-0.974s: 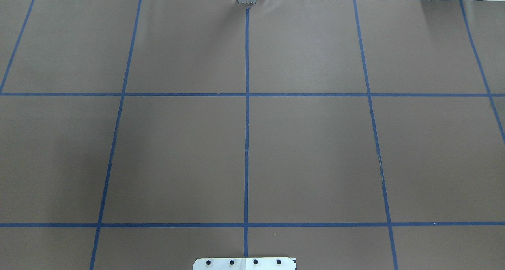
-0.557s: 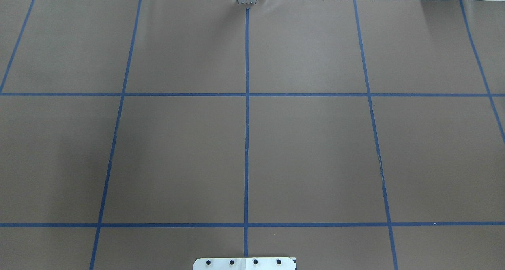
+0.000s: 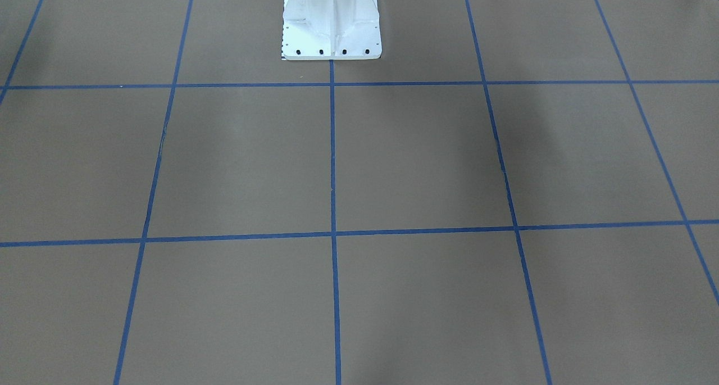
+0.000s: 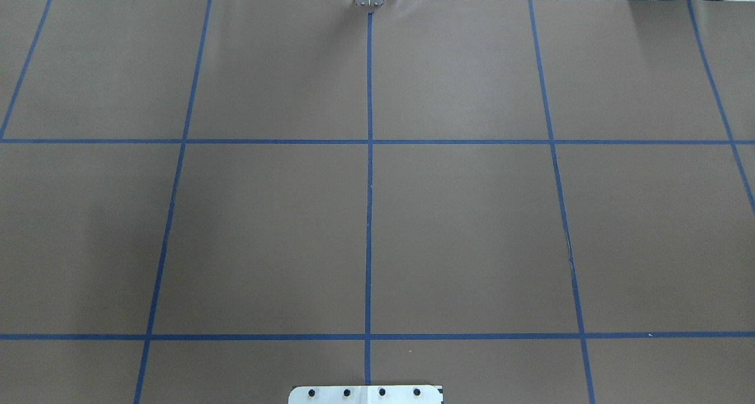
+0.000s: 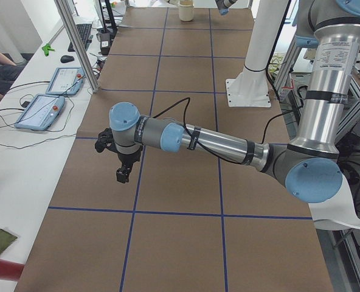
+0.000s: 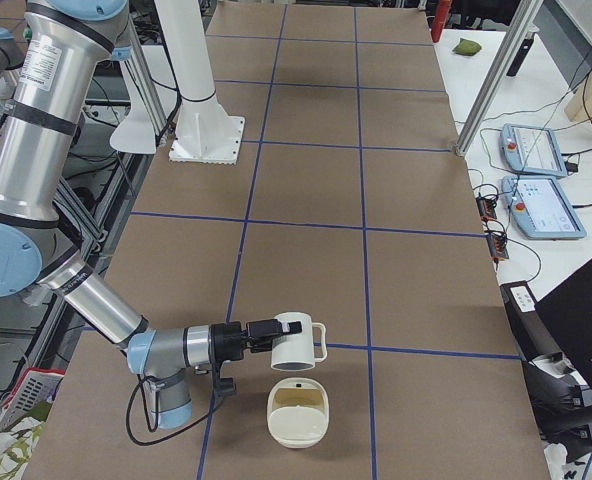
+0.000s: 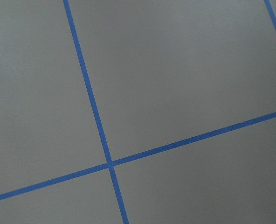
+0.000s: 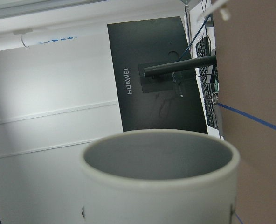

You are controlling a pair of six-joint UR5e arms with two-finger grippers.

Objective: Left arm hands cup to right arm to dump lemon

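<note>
Brown paper table [image 4: 472, 215] with a blue tape grid [image 4: 370, 186]. The overhead view is bare of arms and objects, and it matches the two overhead pictures from the last second, so nothing has changed there. Any action sits outside that frame, toward the table's right end. The left arm [image 5: 216, 143] is stretched long and low over the table in the left-end view. The left gripper [image 5: 123, 175] hangs fingers-down above the surface with nothing seen in it. Whether it is wide or narrow cannot be told from there, and its wrist camera shows only paper and tape. The right arm [image 6: 96, 300] is seen from the right end with its forearm low and the right gripper [image 6: 274, 330] reaching out level. A white bowl [image 6: 297, 440] stands on the table just below the gripper's load, pale yellowish inside, contents unclear. The cup [image 6: 298, 345] is off the table at the right gripper, handle pointing away from the arm. In the wrist view the cup sits close in front of the camera, so the gripper reads as clamped on it. There the table stands as a wall at picture right, so the cup looks tipped onto its side. Judgement: the handover is done and the dump is under way or finished. No lemon is seen; the visible grey interior shows none.
</note>
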